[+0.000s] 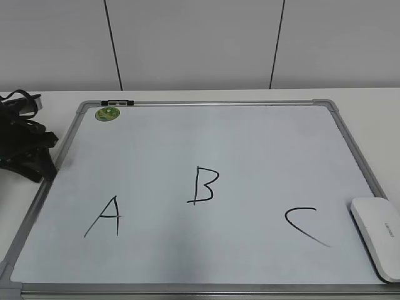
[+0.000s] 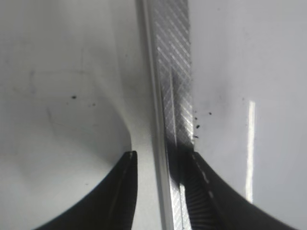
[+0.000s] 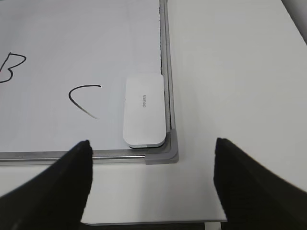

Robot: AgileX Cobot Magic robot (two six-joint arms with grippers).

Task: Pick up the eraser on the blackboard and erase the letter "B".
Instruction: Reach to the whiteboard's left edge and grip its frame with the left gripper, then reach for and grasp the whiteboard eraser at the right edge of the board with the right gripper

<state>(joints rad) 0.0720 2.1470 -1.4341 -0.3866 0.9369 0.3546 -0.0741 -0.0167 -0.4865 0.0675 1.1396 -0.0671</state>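
Observation:
The blackboard (image 1: 250, 156) lies flat on the table. It bears a black "A" (image 1: 105, 217), the letter "B" (image 1: 202, 185) in the middle and a "C" (image 1: 305, 226). The eraser (image 1: 378, 234) lies white side up by the board's right frame, near the front corner. In the right wrist view the eraser (image 3: 144, 110) sits just beyond my right gripper (image 3: 152, 141), which is wide open and empty over the table in front of that corner. The "B" (image 3: 12, 67) is cut off at that view's left. My left gripper (image 2: 163, 154) hovers narrowly open astride the board's left frame rail (image 2: 172, 72).
A small green round magnet (image 1: 107, 114) sits at the board's far left corner. My left arm (image 1: 25, 147) and its cables rest at the board's left edge. White table (image 3: 230, 72) extends to the right of the board, with its front edge near the right gripper.

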